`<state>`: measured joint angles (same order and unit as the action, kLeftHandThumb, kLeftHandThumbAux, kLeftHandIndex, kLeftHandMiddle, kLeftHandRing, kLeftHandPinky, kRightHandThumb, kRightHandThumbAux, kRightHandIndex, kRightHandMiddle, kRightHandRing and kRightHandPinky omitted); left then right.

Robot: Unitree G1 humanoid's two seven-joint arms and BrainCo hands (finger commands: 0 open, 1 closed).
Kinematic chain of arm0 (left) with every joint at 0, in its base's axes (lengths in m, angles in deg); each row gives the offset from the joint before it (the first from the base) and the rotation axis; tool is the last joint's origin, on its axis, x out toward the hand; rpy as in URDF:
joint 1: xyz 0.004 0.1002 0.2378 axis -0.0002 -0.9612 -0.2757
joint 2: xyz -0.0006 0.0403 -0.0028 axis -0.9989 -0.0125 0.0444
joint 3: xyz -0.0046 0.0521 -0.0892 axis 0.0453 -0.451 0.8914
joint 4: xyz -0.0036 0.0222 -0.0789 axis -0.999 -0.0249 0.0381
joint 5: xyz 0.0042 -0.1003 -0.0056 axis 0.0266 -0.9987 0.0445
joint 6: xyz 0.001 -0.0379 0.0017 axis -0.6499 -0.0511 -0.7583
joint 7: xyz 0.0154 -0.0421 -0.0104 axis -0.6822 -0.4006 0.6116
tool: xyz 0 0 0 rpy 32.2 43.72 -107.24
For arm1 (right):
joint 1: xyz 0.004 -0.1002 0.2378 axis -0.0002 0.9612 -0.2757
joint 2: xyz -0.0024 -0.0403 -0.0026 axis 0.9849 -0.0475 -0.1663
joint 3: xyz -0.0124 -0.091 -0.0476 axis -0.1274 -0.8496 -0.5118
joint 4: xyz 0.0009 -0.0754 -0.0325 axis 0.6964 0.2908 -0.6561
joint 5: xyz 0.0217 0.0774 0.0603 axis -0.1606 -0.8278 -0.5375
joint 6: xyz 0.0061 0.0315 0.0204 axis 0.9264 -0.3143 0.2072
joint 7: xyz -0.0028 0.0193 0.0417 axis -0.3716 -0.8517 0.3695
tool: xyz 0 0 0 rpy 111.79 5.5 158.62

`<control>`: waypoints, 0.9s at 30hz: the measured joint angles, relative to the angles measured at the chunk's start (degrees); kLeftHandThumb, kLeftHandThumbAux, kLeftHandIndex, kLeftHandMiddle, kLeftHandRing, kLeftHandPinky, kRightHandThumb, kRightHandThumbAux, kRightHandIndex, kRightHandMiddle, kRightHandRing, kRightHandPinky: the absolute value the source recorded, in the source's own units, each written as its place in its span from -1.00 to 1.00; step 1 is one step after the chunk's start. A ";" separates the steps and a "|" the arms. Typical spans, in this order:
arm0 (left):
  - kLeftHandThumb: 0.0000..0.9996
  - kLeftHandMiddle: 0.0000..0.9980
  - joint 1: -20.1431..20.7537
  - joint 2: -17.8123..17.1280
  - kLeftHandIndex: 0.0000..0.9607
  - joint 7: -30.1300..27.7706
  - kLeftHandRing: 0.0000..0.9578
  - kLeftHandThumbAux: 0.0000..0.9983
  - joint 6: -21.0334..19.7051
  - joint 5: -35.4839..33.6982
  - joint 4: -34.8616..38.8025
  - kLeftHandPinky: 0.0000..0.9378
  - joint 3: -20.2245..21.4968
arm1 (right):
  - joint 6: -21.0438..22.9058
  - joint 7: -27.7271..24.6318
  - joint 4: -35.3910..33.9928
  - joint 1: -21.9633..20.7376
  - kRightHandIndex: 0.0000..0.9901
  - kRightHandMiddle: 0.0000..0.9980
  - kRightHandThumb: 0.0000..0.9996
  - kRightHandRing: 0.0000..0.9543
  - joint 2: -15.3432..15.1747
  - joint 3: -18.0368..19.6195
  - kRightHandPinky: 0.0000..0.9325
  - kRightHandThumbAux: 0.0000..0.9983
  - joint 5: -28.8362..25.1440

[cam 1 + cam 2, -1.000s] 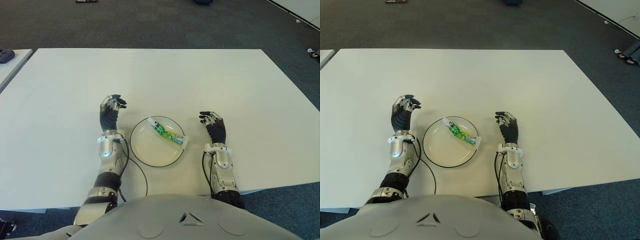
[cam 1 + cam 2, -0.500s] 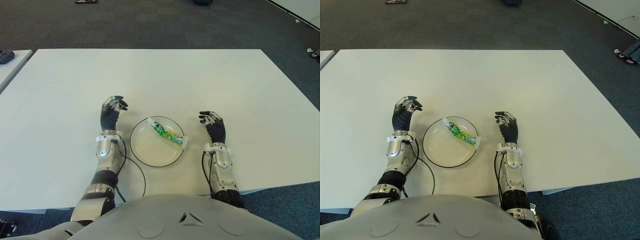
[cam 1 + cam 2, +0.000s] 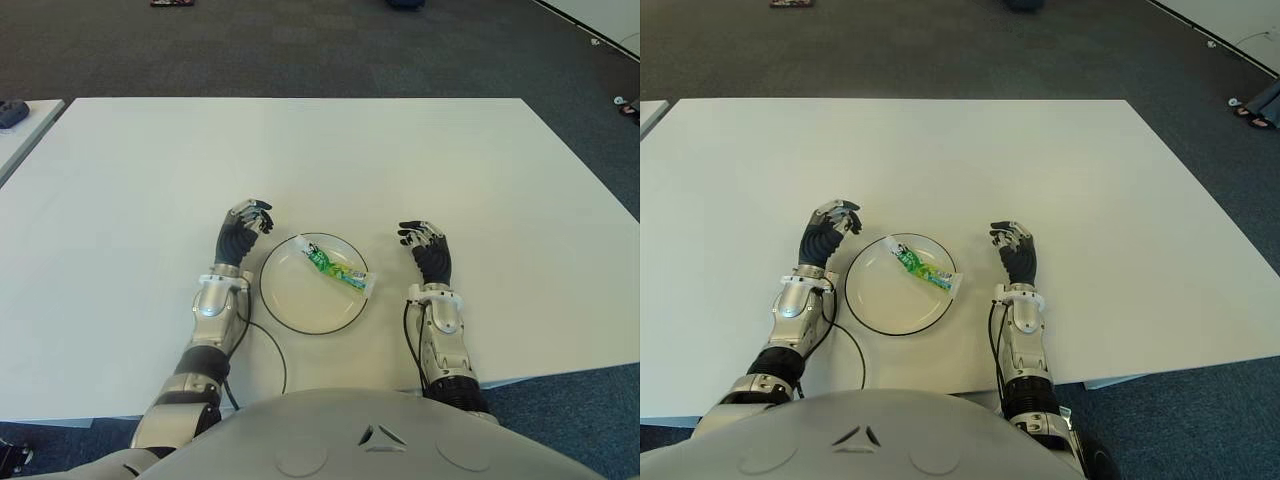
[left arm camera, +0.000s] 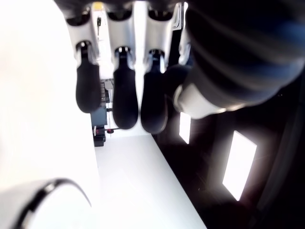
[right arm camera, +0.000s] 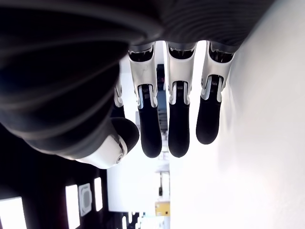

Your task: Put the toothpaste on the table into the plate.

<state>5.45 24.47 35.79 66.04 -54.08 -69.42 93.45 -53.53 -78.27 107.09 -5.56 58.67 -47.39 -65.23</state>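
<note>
A white and green toothpaste tube (image 3: 335, 267) lies slantwise in a white plate with a dark rim (image 3: 282, 308), its flat end reaching the plate's right rim. My left hand (image 3: 243, 229) is just left of the plate's far-left rim, fingers relaxed and holding nothing. My right hand (image 3: 428, 248) shows to the right of the plate, fingers relaxed and empty. In the left wrist view the fingers (image 4: 125, 100) hang loose, with the plate's rim (image 4: 45, 192) at a corner. The right wrist view shows the fingers (image 5: 177, 124) loosely curved over the table.
The plate stands near the front edge of a large white table (image 3: 320, 160). Dark carpet surrounds the table. Another white table corner with a dark object (image 3: 12, 110) shows at the far left. A black cable (image 3: 268, 345) runs from my left wrist along the tabletop.
My left hand has shifted right and tilted toward the plate's left rim. The toothpaste, the plate and my right hand have not moved.
</note>
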 measured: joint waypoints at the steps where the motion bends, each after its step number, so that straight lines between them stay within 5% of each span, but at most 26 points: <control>1: 0.40 0.20 -0.54 -0.10 -0.10 0.00 0.21 0.44 -0.42 0.15 0.51 0.20 -0.29 | -0.07 -0.07 0.11 -0.08 -0.16 -0.20 0.39 -0.20 -0.04 0.02 -0.15 0.48 0.00; 27: 0.39 0.13 -4.81 -1.57 -0.10 6.78 0.19 0.45 -5.16 6.58 5.79 0.18 -3.01 | -0.25 -2.19 0.90 -0.73 -0.16 -0.21 0.38 -0.22 -0.53 -0.06 -0.19 0.48 -0.15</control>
<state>0.65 22.89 42.57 60.88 -47.50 -63.64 90.44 -53.78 -80.46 107.99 -6.29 58.14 -47.45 -65.38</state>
